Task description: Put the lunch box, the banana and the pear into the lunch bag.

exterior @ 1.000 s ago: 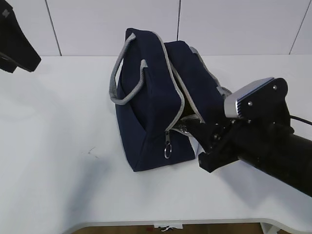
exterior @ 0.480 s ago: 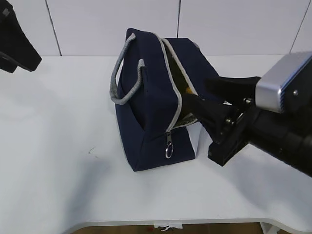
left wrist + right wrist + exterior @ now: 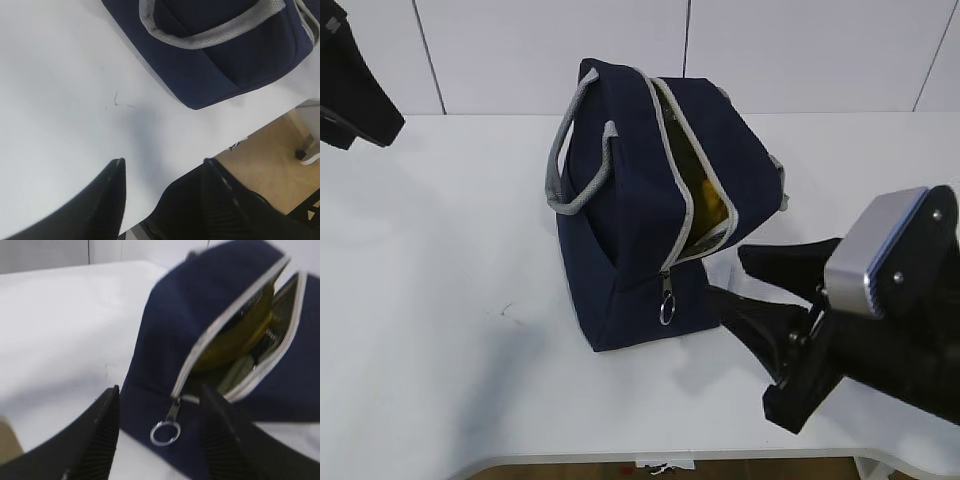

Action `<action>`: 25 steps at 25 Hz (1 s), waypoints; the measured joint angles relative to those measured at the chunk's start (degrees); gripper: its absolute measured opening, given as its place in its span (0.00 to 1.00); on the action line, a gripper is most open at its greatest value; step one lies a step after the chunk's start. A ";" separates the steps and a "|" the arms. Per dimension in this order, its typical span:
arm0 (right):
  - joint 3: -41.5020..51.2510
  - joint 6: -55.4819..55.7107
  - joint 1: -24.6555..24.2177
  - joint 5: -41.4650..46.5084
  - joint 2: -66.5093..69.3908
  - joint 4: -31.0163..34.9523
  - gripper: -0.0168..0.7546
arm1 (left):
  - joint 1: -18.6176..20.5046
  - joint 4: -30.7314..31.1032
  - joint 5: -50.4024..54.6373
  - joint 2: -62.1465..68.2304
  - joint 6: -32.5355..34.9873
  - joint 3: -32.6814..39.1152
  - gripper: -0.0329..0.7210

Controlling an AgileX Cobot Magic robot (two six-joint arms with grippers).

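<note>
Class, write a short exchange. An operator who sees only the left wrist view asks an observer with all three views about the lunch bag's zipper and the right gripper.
Operator: I see only the bag's side and one handle. Is it zipped?
Observer: No. The lunch bag is unzipped. The opening gapes along the top and down the near end, to the ring pull.
Operator: Where is the right gripper?
Observer: The right gripper is outside the bag, well above the table by the bag's near right corner. Its jaws are open and hold nothing.
</note>
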 joint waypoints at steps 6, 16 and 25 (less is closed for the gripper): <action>0.00 5.74 0.00 -2.70 9.90 0.00 0.55 | 0.00 0.00 0.00 0.00 0.00 0.00 0.54; -1.78 6.35 0.00 -11.99 22.19 0.29 0.61 | 0.00 0.00 0.00 0.00 0.00 0.00 0.54; -6.51 6.42 0.00 -12.21 29.11 2.09 0.63 | 0.00 -0.89 0.00 0.00 0.00 0.00 0.54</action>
